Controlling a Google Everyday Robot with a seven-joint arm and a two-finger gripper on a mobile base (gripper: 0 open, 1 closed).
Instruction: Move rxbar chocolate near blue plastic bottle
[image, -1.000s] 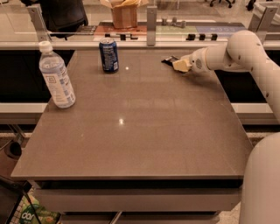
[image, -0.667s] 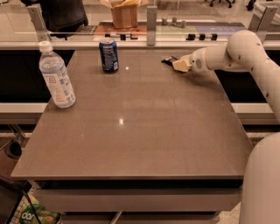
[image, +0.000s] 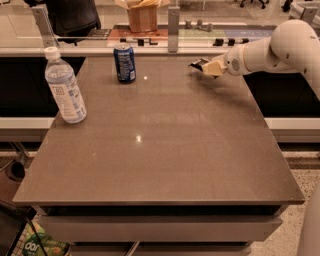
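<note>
The rxbar chocolate (image: 196, 63), a small dark flat bar, sticks out to the left of my gripper (image: 204, 65) at the table's far right. The gripper is shut on it and holds it just above the tabletop. The blue plastic bottle (image: 64, 88), clear bluish with a white cap and a white-and-blue label, stands upright at the table's left edge, far from the bar.
A dark-blue soda can (image: 124, 62) stands at the back of the brown table (image: 160, 150), between the bottle and the gripper. My white arm (image: 280, 47) reaches in from the right. A glass partition with a counter and a cardboard box (image: 142, 15) lies behind the table.
The gripper has risen slightly with the bar, which has come up off the tabletop. The bottle and the can have not moved.
</note>
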